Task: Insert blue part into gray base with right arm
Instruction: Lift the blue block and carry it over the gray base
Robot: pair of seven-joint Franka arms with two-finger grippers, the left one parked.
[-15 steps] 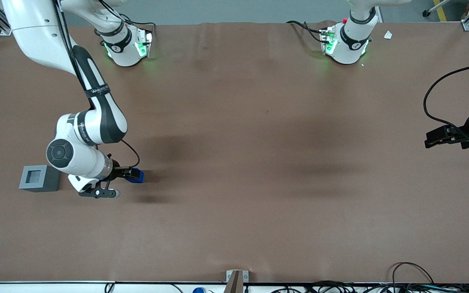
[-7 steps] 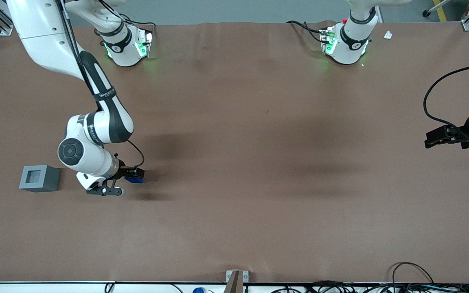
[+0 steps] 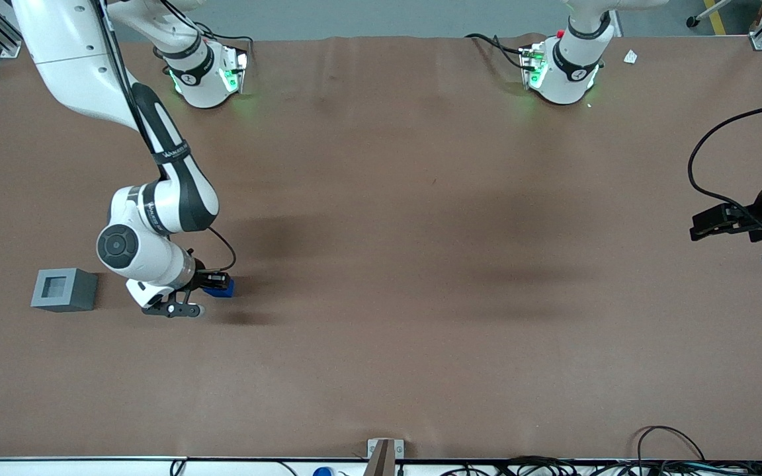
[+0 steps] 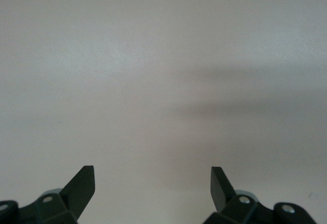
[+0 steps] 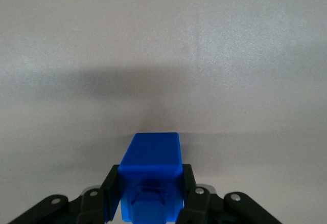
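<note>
My right arm's gripper (image 3: 217, 285) is low over the brown table, shut on the blue part (image 3: 223, 288). In the right wrist view the blue part (image 5: 151, 175) sits between the two black fingers (image 5: 113, 188), its narrower step facing the camera. The gray base (image 3: 63, 289) stands on the table toward the working arm's end, beside the wrist and apart from the gripper. Its square recess faces up and holds nothing.
The brown table mat (image 3: 421, 264) spreads wide toward the parked arm's end. Two arm bases (image 3: 206, 73) with green lights stand farthest from the front camera. Cables (image 3: 672, 456) lie along the nearest edge.
My wrist and gripper have shifted a little down toward the table. The fingers have closed on the blue part. The gray base has not moved.
</note>
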